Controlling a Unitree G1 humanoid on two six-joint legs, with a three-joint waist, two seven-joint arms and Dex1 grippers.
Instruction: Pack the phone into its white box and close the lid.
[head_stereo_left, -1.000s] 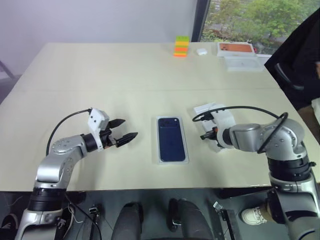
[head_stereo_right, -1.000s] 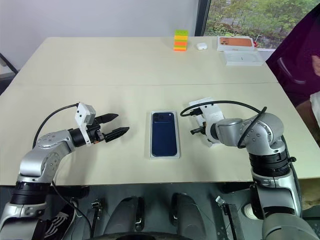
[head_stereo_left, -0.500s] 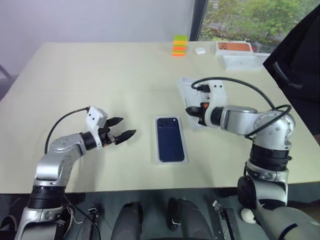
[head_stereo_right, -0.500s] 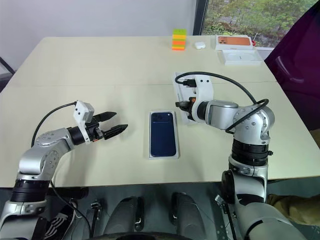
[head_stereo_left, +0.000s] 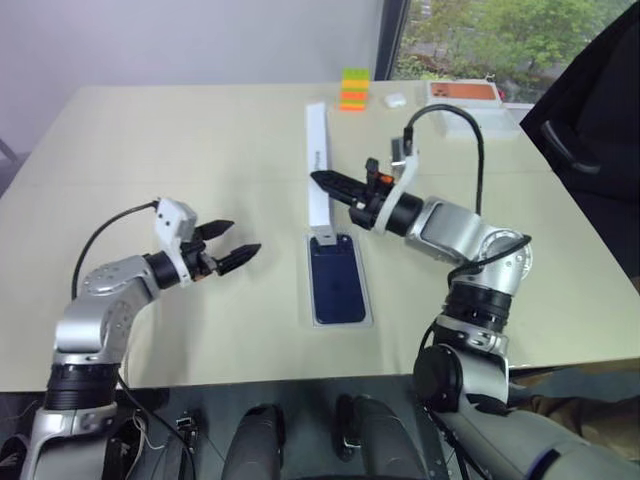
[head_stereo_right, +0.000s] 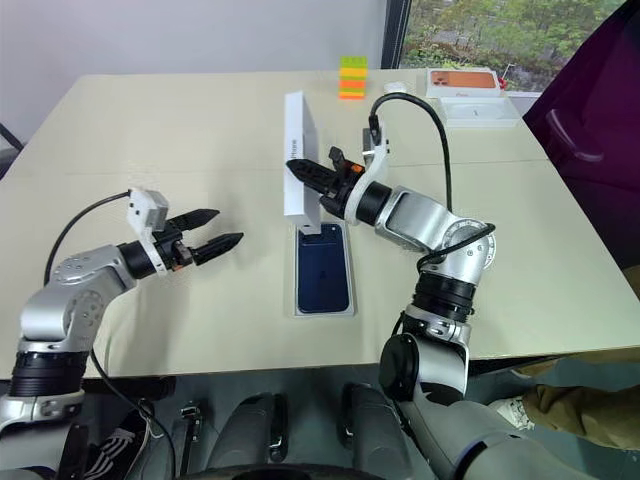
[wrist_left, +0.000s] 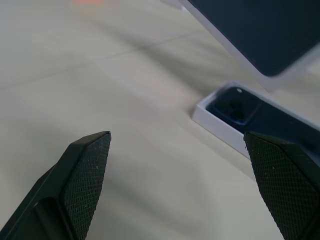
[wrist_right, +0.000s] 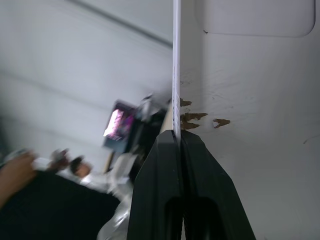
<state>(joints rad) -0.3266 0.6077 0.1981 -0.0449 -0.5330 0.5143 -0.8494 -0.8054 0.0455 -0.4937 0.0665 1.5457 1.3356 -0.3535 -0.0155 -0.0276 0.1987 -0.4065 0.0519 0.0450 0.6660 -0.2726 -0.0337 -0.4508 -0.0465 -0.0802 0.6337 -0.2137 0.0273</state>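
head views, phone (head_stereo_left: 338, 283): we see it lying flat inside the white box (head_stereo_left: 365, 318), camera end toward the far side; glossy, so we judge it slippery, already seated.
head views, lid (head_stereo_left: 318, 160): held on edge just above the white box's far end; we judge it light, stiff card, easily dented, best pinched at a wall.
head views, right gripper (head_stereo_left: 335, 184): fingers together, clamped on the lid's edge.
head views, left gripper (head_stereo_left: 229, 243): fingers apart, empty, left of the white box, near it.
left wrist view: we see fingers (wrist_left: 85, 175) spread wide; the white box with the phone's cameras is ahead, the lid's dark printed face above it.
right wrist view: we see fingers (wrist_right: 162, 185) pinching the lid's thin wall, white inside with torn brown patches.
writing: small dark mark on the lid's side wall, unreadable.
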